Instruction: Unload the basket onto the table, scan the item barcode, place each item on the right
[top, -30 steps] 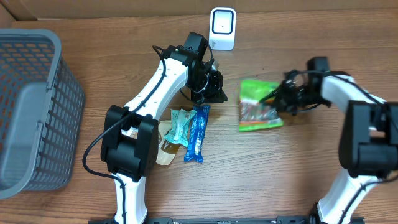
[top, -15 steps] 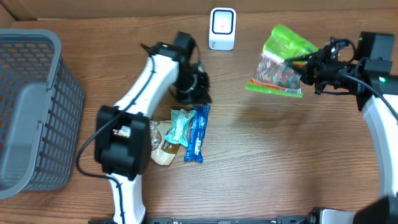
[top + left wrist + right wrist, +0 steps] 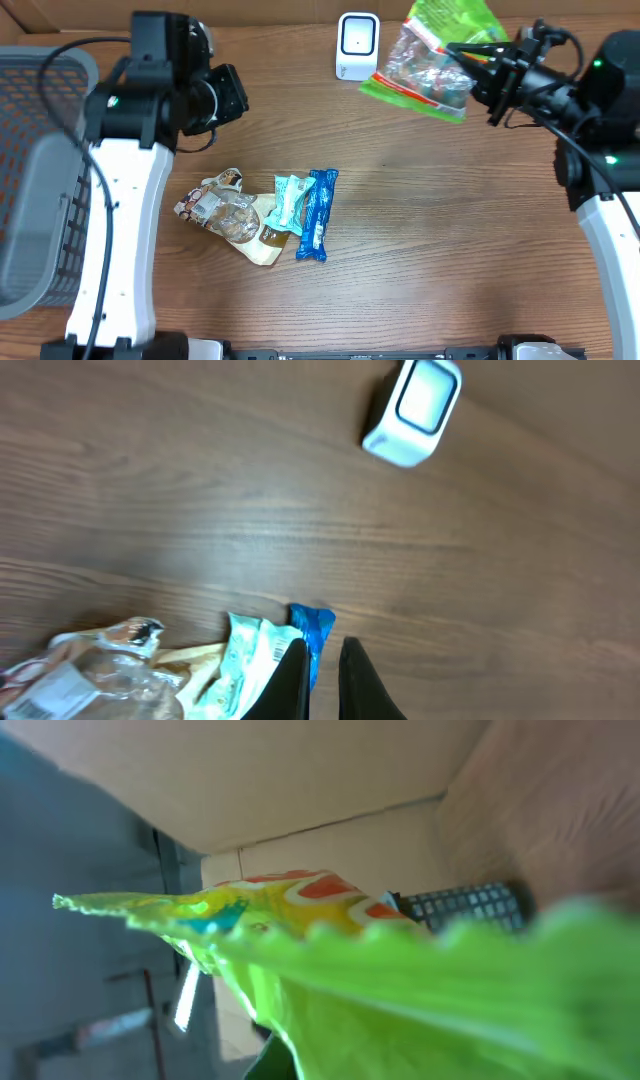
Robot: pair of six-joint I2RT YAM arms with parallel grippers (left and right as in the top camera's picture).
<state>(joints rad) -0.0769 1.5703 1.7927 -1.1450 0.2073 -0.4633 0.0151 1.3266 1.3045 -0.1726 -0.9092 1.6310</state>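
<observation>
Green snack bag (image 3: 425, 60) hangs pinched in the right tool (image 3: 478, 62) aloft beside the scanner (image 3: 357, 45); left tool (image 3: 322, 665) hovers pressed together.

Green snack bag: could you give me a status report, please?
Right gripper shut on green snack bag near scanner. Left gripper shut, empty. Nothing between.

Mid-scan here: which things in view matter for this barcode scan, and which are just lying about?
In the job:
- green plastic snack bag, held up by the right gripper
- small white box-shaped scanner

Lying about:
- grey plastic mesh basket
- blue foil packet
- teal-and-white packet
- clear crinkly snack bag
- left gripper, shut, empty
</observation>
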